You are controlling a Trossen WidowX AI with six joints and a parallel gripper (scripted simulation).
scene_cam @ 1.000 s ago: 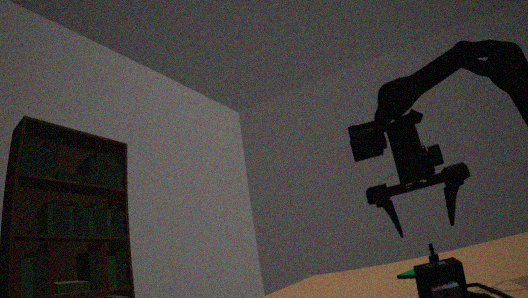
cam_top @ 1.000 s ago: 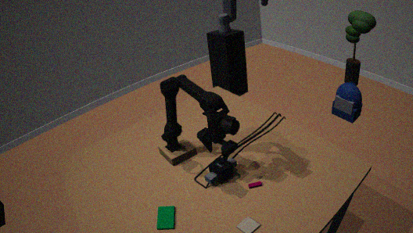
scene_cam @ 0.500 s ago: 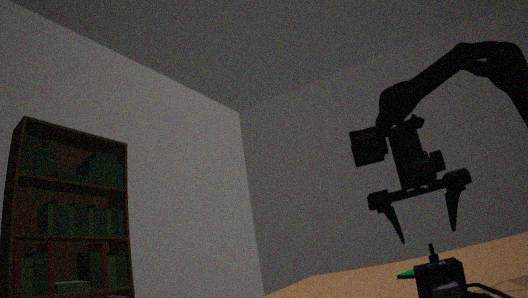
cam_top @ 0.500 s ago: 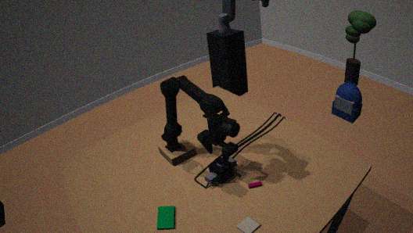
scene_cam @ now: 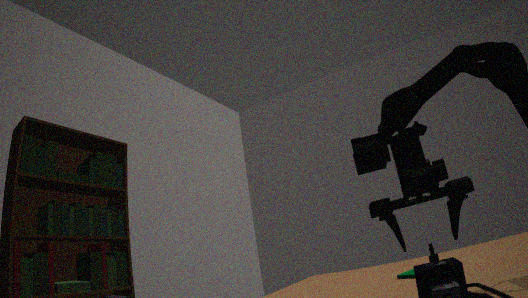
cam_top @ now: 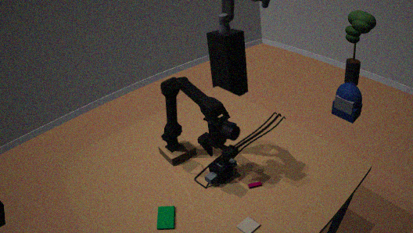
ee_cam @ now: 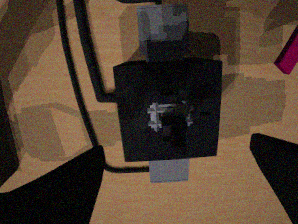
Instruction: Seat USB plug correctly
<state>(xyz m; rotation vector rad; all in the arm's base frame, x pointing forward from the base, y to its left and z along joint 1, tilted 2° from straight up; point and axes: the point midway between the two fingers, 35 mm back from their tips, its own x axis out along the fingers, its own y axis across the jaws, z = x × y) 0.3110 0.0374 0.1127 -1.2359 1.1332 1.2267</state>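
Note:
The black power cube (cam_top: 222, 174) (scene_cam: 440, 280) (ee_cam: 137, 142) stands on the table. The USB plug (scene_cam: 433, 257) (ee_cam: 175, 131) stands upright from its top; in the wrist view it is a dark shape over the pale markings around the socket. Its seating depth and which way round it is cannot be told. My gripper (scene_cam: 430, 244) (ee_cam: 180, 147) points down, open and empty, above the cube. Its fingertips are spread to either side of the plug, about level with its upper end in the exterior view. The arm partly hides the cube in the top view.
Grey plugs (cam_top: 211, 177) (ee_cam: 169, 171) stick out of the cube's sides, with black cables beside it. A magenta bar (cam_top: 255, 184) (ee_cam: 289, 59), a green block (cam_top: 166, 217) (scene_cam: 408, 274) and a pale square (cam_top: 248, 225) lie around it. A blue item (cam_top: 347, 98) stands farther off.

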